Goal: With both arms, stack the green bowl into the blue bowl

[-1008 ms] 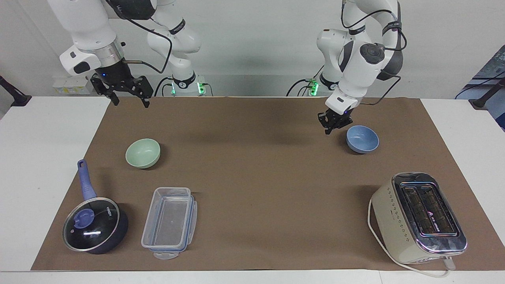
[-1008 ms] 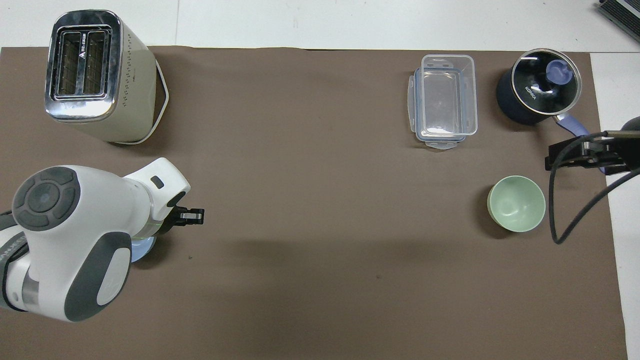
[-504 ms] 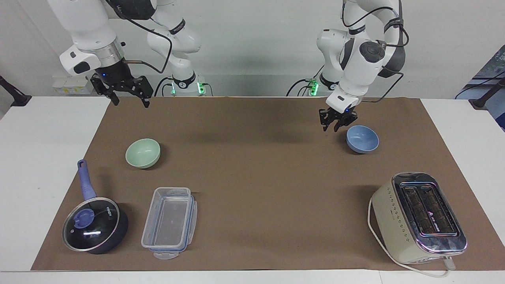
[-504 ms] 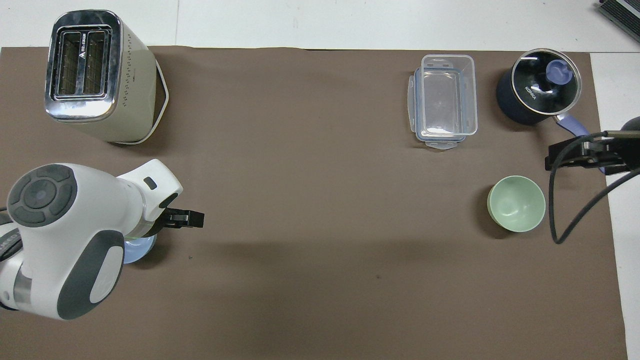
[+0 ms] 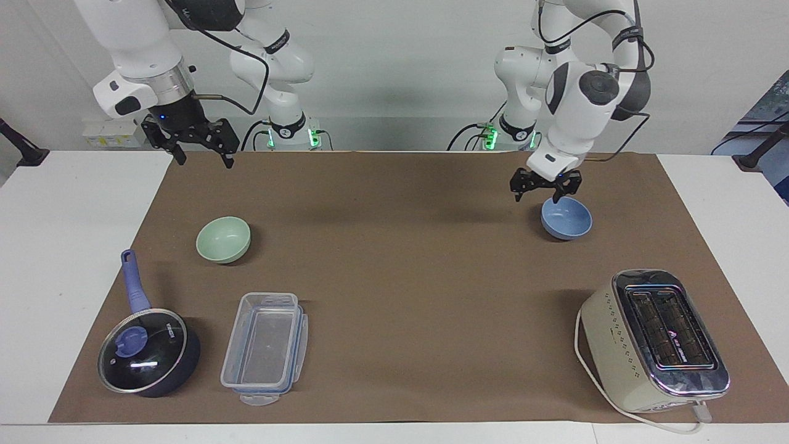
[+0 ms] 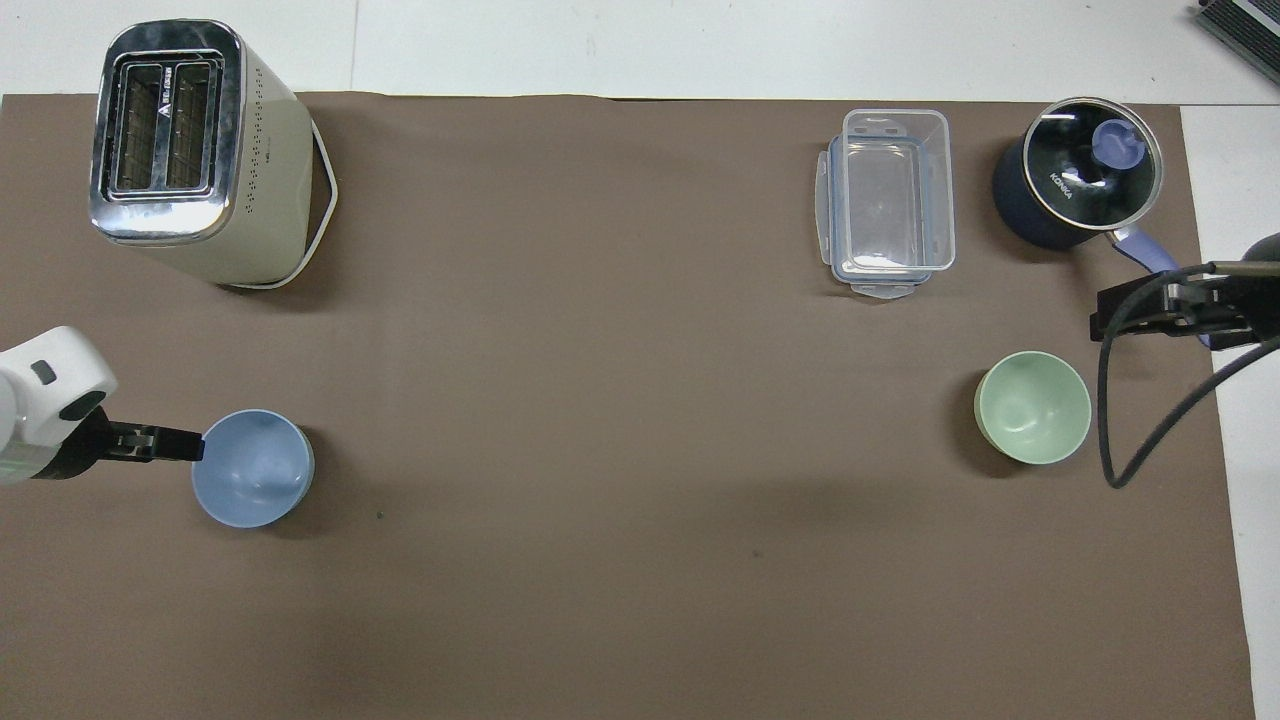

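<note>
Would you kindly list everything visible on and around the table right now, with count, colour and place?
green bowl: one, pale mint green, on the brown mat toward the right arm's end.
blue bowl: one, periwinkle blue, on the mat toward the left arm's end.
pan: one, dark with glass lid and blue handle, farther from the robots than the green bowl.
container: one, clear plastic, beside the pan.
toaster: one, cream and chrome, farther from the robots than the blue bowl.
mat: one, brown, covering the white table.
left gripper: one, black, open, over the blue bowl's rim.
right gripper: one, black, open, raised over the mat's edge, waiting.
</note>
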### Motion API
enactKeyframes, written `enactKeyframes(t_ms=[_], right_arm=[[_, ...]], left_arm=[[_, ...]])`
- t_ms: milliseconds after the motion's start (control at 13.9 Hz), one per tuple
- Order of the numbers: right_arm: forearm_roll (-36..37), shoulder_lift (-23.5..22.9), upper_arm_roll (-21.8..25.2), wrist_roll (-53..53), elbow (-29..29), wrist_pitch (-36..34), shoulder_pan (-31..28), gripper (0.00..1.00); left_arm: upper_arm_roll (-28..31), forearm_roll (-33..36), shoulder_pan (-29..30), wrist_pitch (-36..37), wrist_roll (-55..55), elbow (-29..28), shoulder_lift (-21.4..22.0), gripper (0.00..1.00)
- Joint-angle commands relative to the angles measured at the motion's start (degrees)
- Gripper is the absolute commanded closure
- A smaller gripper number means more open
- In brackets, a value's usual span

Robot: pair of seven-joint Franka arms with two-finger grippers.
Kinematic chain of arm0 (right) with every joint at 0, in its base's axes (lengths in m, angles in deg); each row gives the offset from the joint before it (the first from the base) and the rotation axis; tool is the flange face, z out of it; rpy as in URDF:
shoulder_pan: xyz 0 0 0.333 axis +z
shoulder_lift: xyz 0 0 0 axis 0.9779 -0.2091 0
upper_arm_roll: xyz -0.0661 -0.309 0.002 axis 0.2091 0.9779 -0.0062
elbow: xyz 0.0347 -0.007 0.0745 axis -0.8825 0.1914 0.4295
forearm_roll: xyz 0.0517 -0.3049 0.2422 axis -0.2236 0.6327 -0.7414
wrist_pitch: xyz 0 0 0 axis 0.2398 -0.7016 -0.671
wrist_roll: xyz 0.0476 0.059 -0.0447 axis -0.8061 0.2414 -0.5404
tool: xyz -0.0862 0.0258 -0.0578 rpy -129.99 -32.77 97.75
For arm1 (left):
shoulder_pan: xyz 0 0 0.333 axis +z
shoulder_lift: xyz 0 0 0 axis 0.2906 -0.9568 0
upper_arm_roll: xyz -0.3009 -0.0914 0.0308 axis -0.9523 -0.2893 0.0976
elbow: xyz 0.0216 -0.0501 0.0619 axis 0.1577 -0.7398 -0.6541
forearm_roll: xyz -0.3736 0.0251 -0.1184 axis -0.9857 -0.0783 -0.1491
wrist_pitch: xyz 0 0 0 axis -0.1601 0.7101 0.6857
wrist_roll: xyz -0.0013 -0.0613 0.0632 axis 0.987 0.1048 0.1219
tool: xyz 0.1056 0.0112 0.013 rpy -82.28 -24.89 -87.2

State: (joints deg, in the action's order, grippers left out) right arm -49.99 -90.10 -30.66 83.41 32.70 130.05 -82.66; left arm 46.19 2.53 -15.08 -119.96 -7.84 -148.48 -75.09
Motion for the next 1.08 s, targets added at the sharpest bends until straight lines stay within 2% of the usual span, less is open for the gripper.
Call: enactKeyframes(t_ms=[0, 216, 432, 504, 576, 648, 1008], right_arm=[[-1.2, -0.5, -0.2, 0.1, -0.8, 0.4, -0.5, 0.0], [-1.2, -0.5, -0.2, 0.2, -0.8, 0.4, -0.5, 0.0], [-1.2, -0.5, -0.2, 0.2, -0.8, 0.4, -0.5, 0.0], [-1.2, -0.5, -0.2, 0.2, -0.8, 0.4, -0.5, 0.0], [-1.2, -0.5, -0.2, 0.2, -0.8, 0.4, -0.5, 0.0], [-1.2, -0.5, -0.2, 0.1, -0.8, 0.4, -0.5, 0.0], [-1.2, -0.5, -0.2, 0.1, -0.8, 0.4, -0.5, 0.0]], left_arm=[[-1.1, 0.7, -0.6, -4.0, 0.3, -2.0, 0.0, 0.0], [-1.1, 0.7, -1.0, -8.1, 0.5, -2.4, -3.5, 0.0], [-1.1, 0.7, -0.3, -10.5, 5.9, -6.2, -3.9, 0.0], [-1.1, 0.6, -0.6, -12.6, 6.0, -8.7, -3.9, 0.19], [-1.1, 0.5, -0.9, -15.9, 5.4, -11.2, -3.9, 0.64], [-1.1, 0.5, -0.9, -15.8, 5.3, -11.7, -3.8, 1.0], [-1.3, 0.0, -2.0, -8.1, 5.6, -6.4, -4.3, 1.0]])
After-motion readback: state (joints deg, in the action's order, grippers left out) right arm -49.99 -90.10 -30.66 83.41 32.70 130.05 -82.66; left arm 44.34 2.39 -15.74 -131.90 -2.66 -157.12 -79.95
